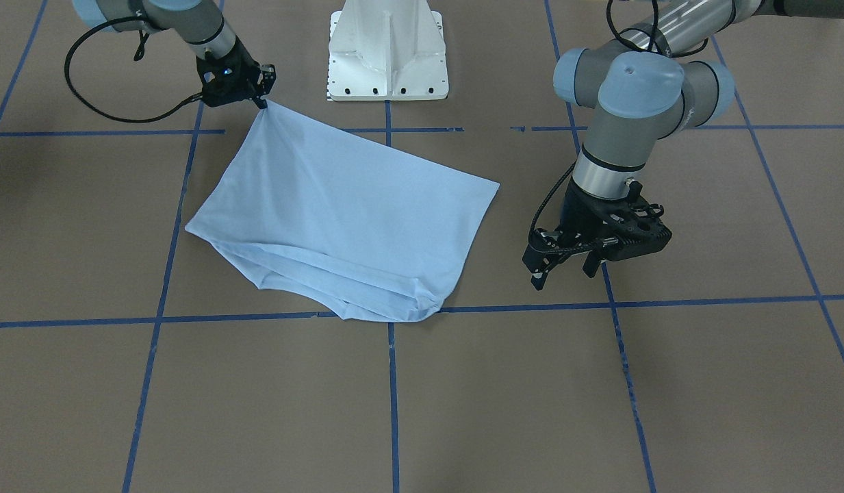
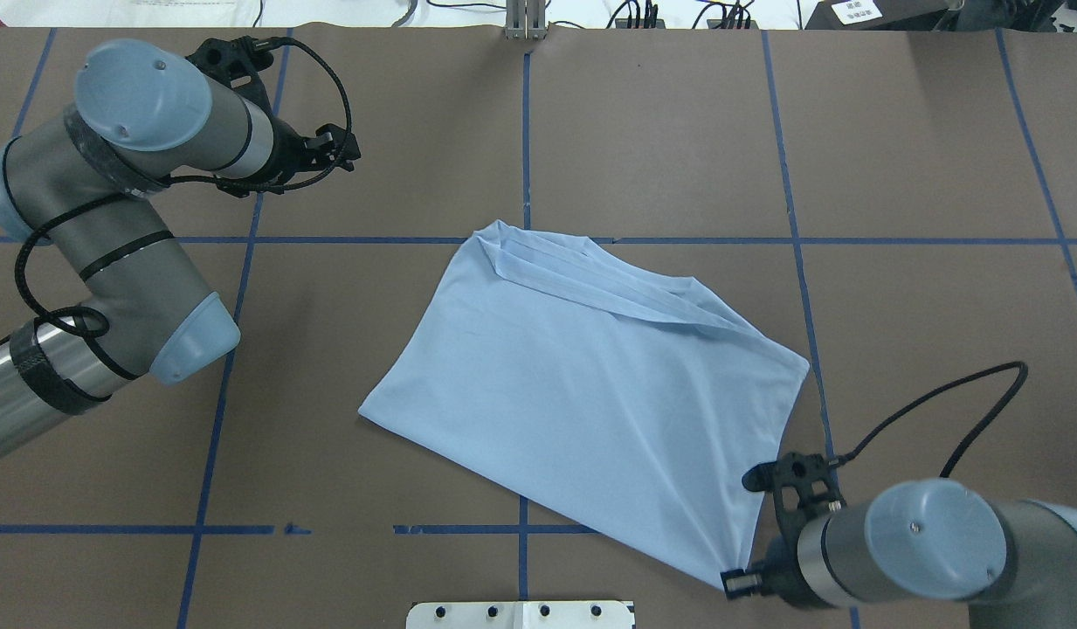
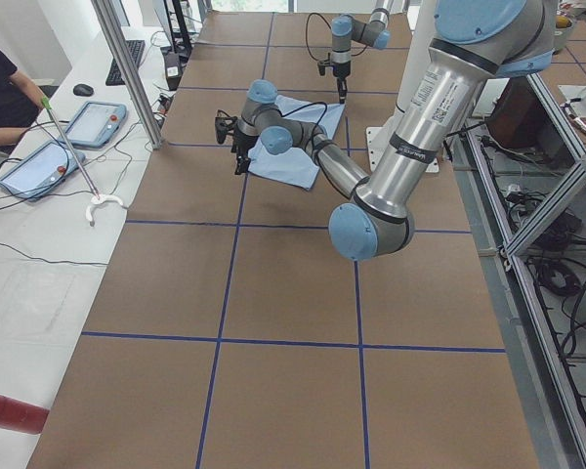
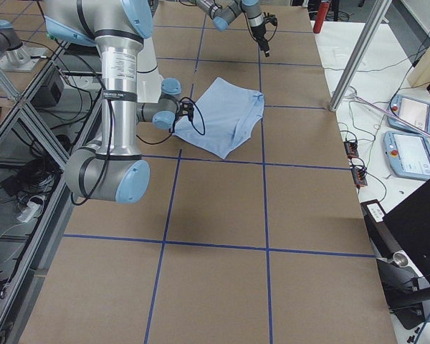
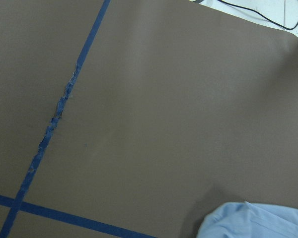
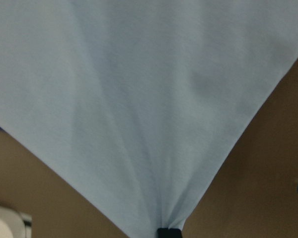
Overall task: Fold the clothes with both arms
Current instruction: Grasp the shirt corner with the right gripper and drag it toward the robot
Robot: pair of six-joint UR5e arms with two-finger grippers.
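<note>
Right black two-finger gripper (image 1: 263,103): jaws clamped on 1 corner of thin light blue cloth. Left gripper (image 1: 563,272): jaws apart, empty, nearest the adjacent free corner.

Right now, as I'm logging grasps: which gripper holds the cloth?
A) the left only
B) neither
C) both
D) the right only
D: the right gripper is pinched on one corner of the cloth, while the left gripper hangs open beside it, clear of the fabric.
</note>
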